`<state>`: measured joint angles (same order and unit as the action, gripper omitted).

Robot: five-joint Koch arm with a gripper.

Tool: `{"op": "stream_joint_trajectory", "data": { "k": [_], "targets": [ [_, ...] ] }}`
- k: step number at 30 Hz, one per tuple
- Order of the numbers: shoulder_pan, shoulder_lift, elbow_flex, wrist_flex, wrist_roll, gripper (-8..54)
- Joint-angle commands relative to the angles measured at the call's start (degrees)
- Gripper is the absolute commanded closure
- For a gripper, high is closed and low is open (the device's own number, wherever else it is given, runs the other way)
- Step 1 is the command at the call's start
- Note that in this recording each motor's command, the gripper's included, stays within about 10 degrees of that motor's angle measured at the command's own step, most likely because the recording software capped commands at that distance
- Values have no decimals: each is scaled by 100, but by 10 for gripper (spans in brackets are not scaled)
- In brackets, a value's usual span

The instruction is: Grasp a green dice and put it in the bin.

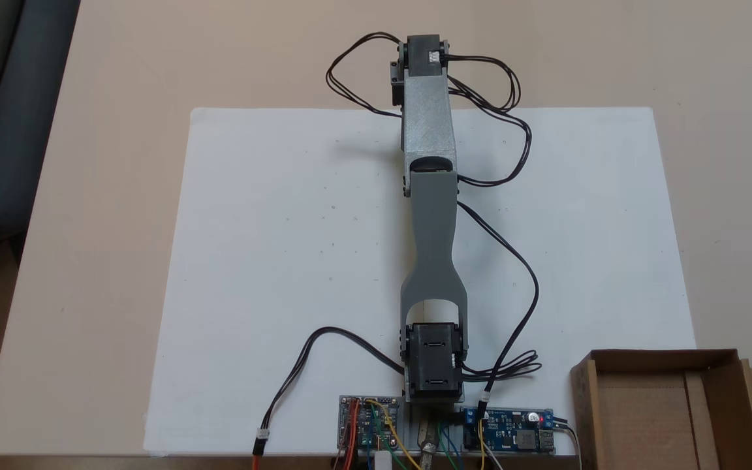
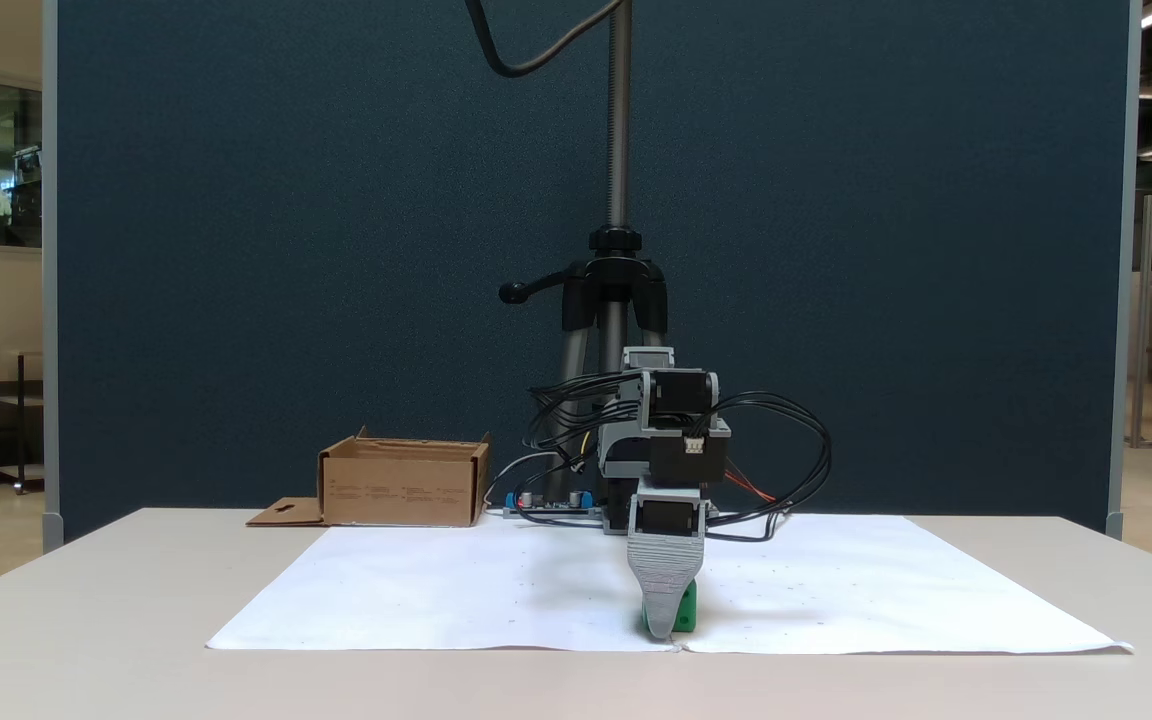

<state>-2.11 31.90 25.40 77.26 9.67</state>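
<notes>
In a fixed view, the brown corrugated cardboard bin point(image 2: 404, 484) stood left on the pale surface point(image 2: 86, 620); at centre, on white paper point(image 2: 456, 590), ribbed grey gripper point(image 2: 664, 622) jaws masked the green dice point(image 2: 684, 608), their grip unclear.

Matt grey printed plastic on the arm point(image 1: 429, 156), faint layer lines showing, and the gripper point(image 2: 664, 612) wears the same ridged finish. The green dice point(image 2: 684, 608) looks like smooth, bright plastic. The bin point(image 1: 660, 408) is plain brown corrugated cardboard, dull and fibrous. A white paper sheet point(image 1: 284, 248) lies flat and matt on the smooth beige worktop point(image 1: 728, 163). Cables point(image 1: 513, 261) have a black, slightly glossy sheath.
</notes>
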Motion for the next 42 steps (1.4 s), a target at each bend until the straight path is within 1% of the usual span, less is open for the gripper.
{"op": "stream_joint_trajectory", "data": {
  "k": [1,7,9,13,14,22,23,32,42],
  "targets": [
    [-62,167,-220,-246,105,33],
    [-62,167,-220,-334,123,43],
    [-53,158,-220,-334,132,64],
    [-44,167,-220,-281,149,68],
    [-53,167,-220,-281,141,81],
    [-44,167,-211,-176,149,320],
    [-44,167,-211,-167,149,336],
    [-70,202,-53,62,149,336],
    [-9,2039,1204,79,141,336]
  ]
}}
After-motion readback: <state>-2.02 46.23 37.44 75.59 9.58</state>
